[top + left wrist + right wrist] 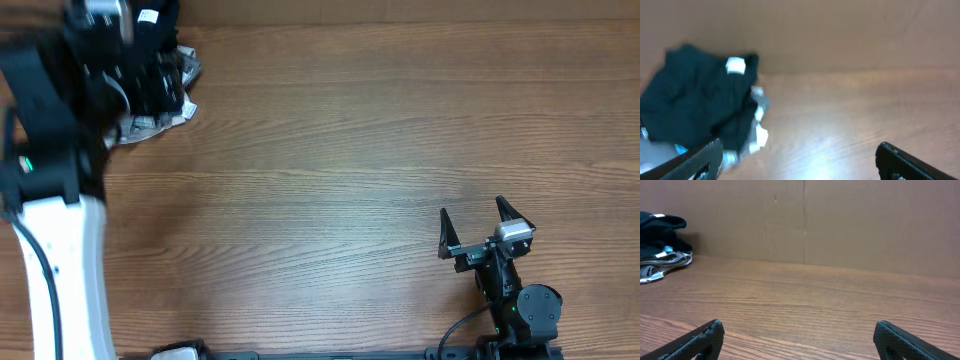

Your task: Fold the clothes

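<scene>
Away in the back-left corner of the surface (350,130), against the wall (805,220): heaped dark clothes (695,105), left tool (800,147) spread wide and empty above them, right tool (472,210) likewise spread, empty, near the front edge, well apart.

A wooden tabletop (350,150) with light brown grain fills the overhead frame. In the right wrist view, a plain brown wall (865,225) stands behind it across the upper half, with a vertical seam (805,220) near the centre.

The desk (350,150) is showing wood grain with a slight sheen. The clothes (695,105) are looking like soft matt cloth. The right claw (471,205) is looking like matt black plastic.
</scene>
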`<state>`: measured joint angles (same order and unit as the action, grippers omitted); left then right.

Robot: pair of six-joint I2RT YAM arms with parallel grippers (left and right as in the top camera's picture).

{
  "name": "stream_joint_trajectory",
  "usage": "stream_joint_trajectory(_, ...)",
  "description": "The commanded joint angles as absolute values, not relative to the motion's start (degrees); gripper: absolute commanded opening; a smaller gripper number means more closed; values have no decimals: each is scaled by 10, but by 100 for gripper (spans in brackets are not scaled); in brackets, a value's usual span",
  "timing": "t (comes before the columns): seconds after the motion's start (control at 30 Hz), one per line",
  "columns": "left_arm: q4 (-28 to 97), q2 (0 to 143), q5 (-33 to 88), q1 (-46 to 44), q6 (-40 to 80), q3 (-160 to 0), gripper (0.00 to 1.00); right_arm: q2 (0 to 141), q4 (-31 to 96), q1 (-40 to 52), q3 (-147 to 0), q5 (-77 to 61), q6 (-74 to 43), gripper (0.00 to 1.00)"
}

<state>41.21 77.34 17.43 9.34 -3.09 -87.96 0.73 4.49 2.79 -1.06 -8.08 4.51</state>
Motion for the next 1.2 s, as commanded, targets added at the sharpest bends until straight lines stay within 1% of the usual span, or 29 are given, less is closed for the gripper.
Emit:
stream_joint_trajectory(0.0,329,661,181,90,-47,-687,100,2,42,32,-4,-75,41,100)
stream_joint_trajectory(0.27,105,468,179,90,-26,-370,100,2,42,32,-4,-75,41,100)
stream_joint_trajectory(0.43,-9,343,163,90,0,-215,100,2,42,32,-4,-75,41,100)
stream_joint_trajectory(0.53,-19,276,116,90,53,-150,100,2,42,32,-4,-75,41,100)
stream_joint_trajectory(0.6,-17,235,108,90,64,-118,100,2,42,32,-4,-75,41,100)
stream_joint_trajectory(0.87,-20,130,108,73,47,-31,100,2,42,32,-4,-75,41,100)
stream_joint_trajectory(1.07,-20,92,69,36,42,-4,100,2,42,32,-4,-75,41,100)
stream_joint_trajectory(1.17,-7,79,66,17,15,-3,100,2,42,32,-4,-75,41,100)
